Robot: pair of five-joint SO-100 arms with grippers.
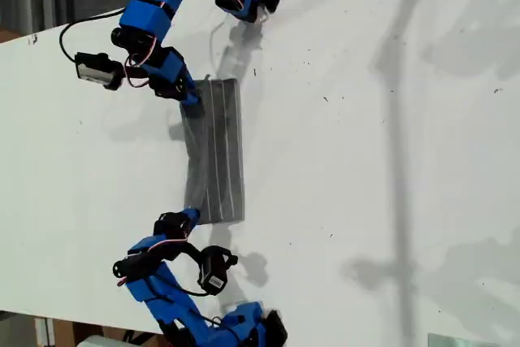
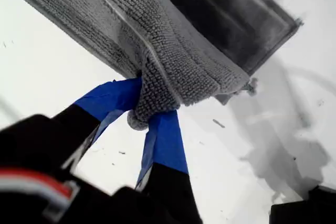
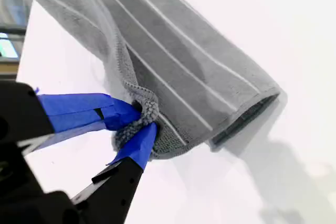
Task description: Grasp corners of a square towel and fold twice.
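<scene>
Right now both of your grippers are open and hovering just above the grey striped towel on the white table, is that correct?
Not quite. My first gripper and my second gripper are both shut on the towel, each pinching a bunched corner of fabric, as both wrist views show. The towel is indeed grey and striped, on the white table.

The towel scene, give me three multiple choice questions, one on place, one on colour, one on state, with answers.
1. Where does the towel lie in the exterior view?
A. between the two arms
B. at the exterior view's right edge
C. off the table

2. What colour is it?
A. red
B. grey with pale stripes
C. yellow

3. What is my first hand doing?
A. hanging open
B. pinching a towel corner
C. holding a cup

Answers: A, an arm stands at each end of it; B, the second wrist view shows grey cloth and pale lines; B, blue fingers clamp bunched fabric.
</scene>
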